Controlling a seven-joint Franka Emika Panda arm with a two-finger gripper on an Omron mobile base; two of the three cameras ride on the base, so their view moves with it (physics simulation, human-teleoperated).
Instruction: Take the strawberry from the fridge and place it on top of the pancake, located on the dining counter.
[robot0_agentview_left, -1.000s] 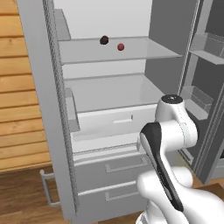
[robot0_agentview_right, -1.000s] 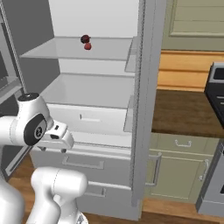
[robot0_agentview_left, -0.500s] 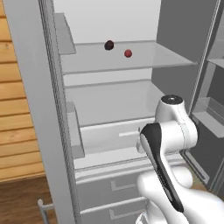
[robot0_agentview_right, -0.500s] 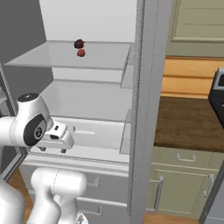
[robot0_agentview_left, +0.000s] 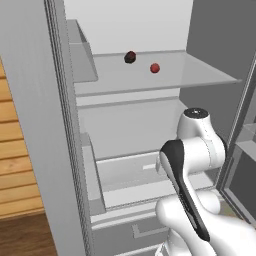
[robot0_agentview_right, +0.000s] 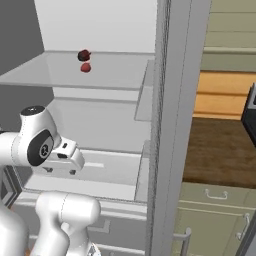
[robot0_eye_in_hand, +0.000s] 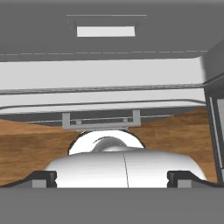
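Note:
The fridge (robot0_agentview_left: 35, 130) (robot0_agentview_right: 172, 120) stands open in front of me. On its glass shelf (robot0_agentview_left: 200, 75) (robot0_agentview_right: 35, 75) lies the tiny red strawberry (robot0_agentview_left: 155, 68) (robot0_agentview_right: 85, 67). A darker maroon lump (robot0_agentview_left: 130, 57) (robot0_agentview_right: 84, 54) sits just behind it. My arm is folded low in front of the fridge's crisper, well below and short of the shelf. My gripper (robot0_eye_in_hand: 113, 178) is open and empty, its fingertips (robot0_eye_in_hand: 43, 177) wide apart, and it faces down at the lower drawers. The pancake and the dining counter are out of view.
A white crisper drawer (robot0_agentview_left: 130, 175) (robot0_agentview_right: 100, 170) sits under the shelf, with handled drawers (robot0_eye_in_hand: 100, 120) below it and wooden floor (robot0_eye_in_hand: 35, 148) in front. The fridge's open door (robot0_agentview_left: 245, 145) stands at the right. A brown counter on green cabinets (robot0_agentview_right: 220, 155) lies right of the fridge.
The whole picture has grown and shifted as the base drove closer to the fridge. The arm keeps its folded pose, and the gripper stays open.

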